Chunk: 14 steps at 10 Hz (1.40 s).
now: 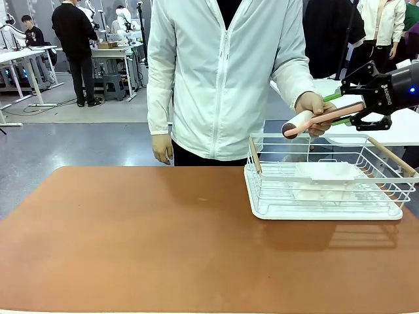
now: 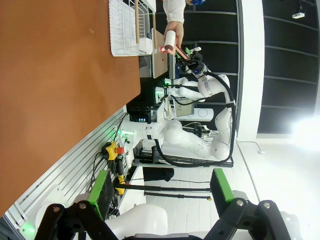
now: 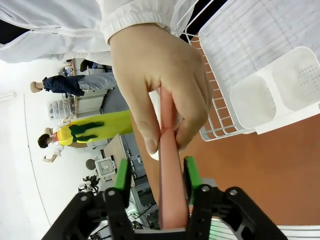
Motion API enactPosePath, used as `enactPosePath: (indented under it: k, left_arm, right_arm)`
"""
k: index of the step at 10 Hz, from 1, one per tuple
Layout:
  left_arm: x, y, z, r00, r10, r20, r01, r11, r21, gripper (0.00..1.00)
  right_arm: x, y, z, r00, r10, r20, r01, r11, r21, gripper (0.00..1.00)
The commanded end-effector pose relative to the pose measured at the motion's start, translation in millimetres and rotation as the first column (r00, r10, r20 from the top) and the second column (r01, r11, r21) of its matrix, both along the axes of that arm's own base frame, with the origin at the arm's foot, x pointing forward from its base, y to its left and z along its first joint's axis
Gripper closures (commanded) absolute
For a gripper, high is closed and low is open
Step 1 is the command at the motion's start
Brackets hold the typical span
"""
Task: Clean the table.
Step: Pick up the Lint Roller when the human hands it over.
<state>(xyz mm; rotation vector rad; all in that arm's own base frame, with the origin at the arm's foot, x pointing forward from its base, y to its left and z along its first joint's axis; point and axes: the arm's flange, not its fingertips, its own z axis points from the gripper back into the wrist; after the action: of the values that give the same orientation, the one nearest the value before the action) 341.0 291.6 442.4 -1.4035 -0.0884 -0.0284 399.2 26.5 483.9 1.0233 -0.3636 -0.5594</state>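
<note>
Front view: smooth matte terracotta table (image 1: pixel 131 242); right tool (image 1: pixel 335 109) straddles the handle of the lint roller (image 1: pixel 298 123), unclamped; left tool (image 2: pixel 161 189) apart.

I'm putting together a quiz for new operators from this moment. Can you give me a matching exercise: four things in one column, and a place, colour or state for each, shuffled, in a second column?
Things
1. lint roller
2. white wire basket
3. left gripper
4. table

Descriptions
A. reddish-brown top
B. open, nothing between its fingers
C. in the person's hand, pink handle between the right gripper's fingers
D. standing on the table, at the robot's right

Pairs: 1-C, 2-D, 3-B, 4-A
</note>
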Motion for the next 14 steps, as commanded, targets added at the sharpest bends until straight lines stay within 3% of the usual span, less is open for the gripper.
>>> enactPosePath:
  k: [1,2,3,4,5,6,10,14]
  left_arm:
    - [-6,1,4,1.0,-0.001,-0.007,0.001,1.0,0.005,0.0]
    - [-6,1,4,1.0,-0.001,-0.007,0.001,1.0,0.005,0.0]
    - [-6,1,4,1.0,-0.001,-0.007,0.001,1.0,0.005,0.0]
    - [-6,1,4,1.0,-0.001,-0.007,0.001,1.0,0.005,0.0]
    - [-6,1,4,1.0,-0.001,-0.007,0.001,1.0,0.005,0.0]
    - [-6,1,4,1.0,-0.001,-0.007,0.001,1.0,0.005,0.0]
    - [-6,1,4,1.0,-0.001,-0.007,0.001,1.0,0.005,0.0]
    - [-6,1,4,1.0,-0.001,-0.007,0.001,1.0,0.005,0.0]
  right_arm:
    - [4,4,-2,1.0,0.017,0.016,-0.017,1.0,0.0,0.47]
    - [4,4,-1,1.0,0.017,0.017,-0.017,1.0,0.0,0.77]
    - [4,4,-1,1.0,0.021,0.011,-0.021,1.0,0.007,0.67]
    - [4,4,-1,1.0,0.021,0.013,-0.021,1.0,0.004,0.96]
    - [4,3,-2,1.0,0.019,0.013,-0.019,1.0,0.005,0.86]
    - [4,2,-2,1.0,0.018,0.011,-0.018,1.0,0.005,1.0]
    - [1,-16,4,1.0,-0.006,0.022,0.005,0.999,0.047,0.99]
    - [1,-1,-3,1.0,0.002,-0.007,-0.002,1.0,0.004,0.99]
